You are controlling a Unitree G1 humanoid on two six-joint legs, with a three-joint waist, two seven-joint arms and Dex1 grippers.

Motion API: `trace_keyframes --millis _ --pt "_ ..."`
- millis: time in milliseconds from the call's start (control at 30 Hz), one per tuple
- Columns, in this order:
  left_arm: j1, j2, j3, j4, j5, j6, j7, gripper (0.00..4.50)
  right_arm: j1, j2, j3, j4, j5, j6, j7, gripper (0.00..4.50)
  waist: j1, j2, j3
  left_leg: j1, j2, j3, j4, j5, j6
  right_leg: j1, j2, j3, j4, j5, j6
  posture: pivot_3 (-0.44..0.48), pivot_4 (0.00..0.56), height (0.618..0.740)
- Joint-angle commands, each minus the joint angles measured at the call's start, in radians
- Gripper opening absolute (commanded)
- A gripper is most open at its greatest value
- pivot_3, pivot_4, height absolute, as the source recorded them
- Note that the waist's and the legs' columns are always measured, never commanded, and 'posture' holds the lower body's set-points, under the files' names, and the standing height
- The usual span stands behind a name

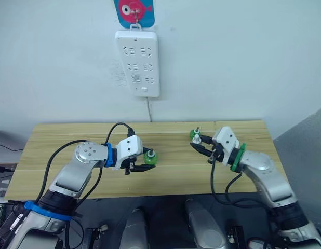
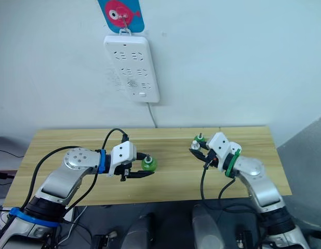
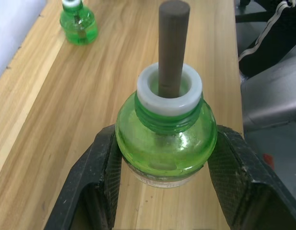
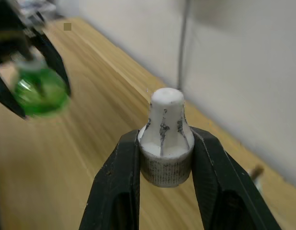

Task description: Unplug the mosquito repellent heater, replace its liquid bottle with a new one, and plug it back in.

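The left gripper [image 3: 162, 191] is clamping an uncapped green bottle [image 3: 166, 143] (wick exposed) above the table [image 1: 62, 140]; the right gripper [image 4: 165, 187] is pinching a white cap [image 4: 165, 139], apparently readying a refill.

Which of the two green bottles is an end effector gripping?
The bottle with the bare brown wick, clamped in the left end effector; the other bottle stands free on the table.

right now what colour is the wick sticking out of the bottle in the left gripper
Dark brown, rising from a white collar on the green bottle; clearest in the left wrist view.
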Motion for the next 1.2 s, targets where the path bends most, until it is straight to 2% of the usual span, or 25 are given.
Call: trace_keyframes --millis 33,300,567,633,667,867,900,1033,1200 --pt "0.021 0.011 0.028 -0.082 -0.031 0.026 0.007 2.25 -0.018 0.060 0.012 0.153 -0.070 -0.141 -0.063 1.09 0.001 0.000 0.000 0.000 0.000 0.000 0.000 0.000 0.000 0.000 0.000 0.000 0.000 0.000 0.000 -0.168 0.297 0.740" --pt "0.066 0.043 0.046 -0.165 -0.061 0.084 0.006 2.25 -0.117 0.138 -0.025 0.540 -0.122 -0.307 -0.117 1.09 0.020 0.003 0.003 0.001 0.000 0.000 -0.001 0.000 0.000 0.000 0.000 0.000 0.000 0.000 0.000 -0.132 0.329 0.740" --pt "0.071 0.051 0.046 -0.191 -0.072 0.109 0.009 2.25 -0.137 0.150 -0.029 0.660 -0.122 -0.356 -0.094 1.09 0.025 0.005 0.006 0.001 0.000 0.000 -0.001 0.000 0.000 0.001 0.000 0.000 -0.001 0.000 0.000 -0.131 0.333 0.740" --pt "0.064 0.048 0.041 -0.188 -0.072 0.110 0.010 2.25 -0.139 0.160 -0.038 0.675 -0.110 -0.347 -0.096 1.84 0.025 0.006 0.006 0.001 0.000 0.000 -0.001 0.000 0.000 0.001 0.000 0.000 -0.001 0.000 0.000 -0.134 0.336 0.740" --pt "0.062 0.046 0.039 -0.187 -0.071 0.109 0.010 2.25 -0.143 0.164 -0.042 0.683 -0.110 -0.350 -0.101 2.06 0.025 0.006 0.006 0.001 0.000 0.000 -0.001 0.000 0.000 0.001 0.000 0.000 -0.001 0.000 0.000 -0.134 0.336 0.740" --pt "0.055 0.046 0.036 -0.180 -0.073 0.106 0.006 2.25 -0.155 0.175 -0.054 0.712 -0.116 -0.363 -0.102 4.29 0.025 0.007 0.007 0.001 0.000 0.000 -0.001 0.000 0.000 0.002 0.000 0.001 -0.001 0.000 0.000 -0.138 0.337 0.740" --pt "0.054 0.046 0.034 -0.176 -0.071 0.103 0.006 2.25 -0.152 0.171 -0.052 0.709 -0.118 -0.367 -0.098 4.50 0.024 0.007 0.007 0.001 0.000 0.000 -0.001 0.000 0.000 0.002 0.000 0.001 -0.002 0.000 0.000 -0.142 0.335 0.740" --pt "0.045 0.036 0.032 -0.153 -0.069 0.090 0.007 2.25 -0.087 0.124 -0.045 0.546 -0.083 -0.320 -0.012 4.50 0.025 0.008 0.007 0.001 0.000 0.000 -0.001 0.000 0.000 0.002 0.000 0.001 -0.002 0.000 0.000 -0.159 0.312 0.740" --pt "0.001 0.002 0.019 -0.101 -0.082 0.051 -0.015 2.25 0.034 -0.021 -0.047 0.142 0.013 -0.157 0.143 4.50 0.025 0.008 0.007 0.001 0.000 0.000 -0.001 0.000 0.000 0.002 0.000 0.000 -0.003 0.000 0.000 -0.186 0.281 0.740"
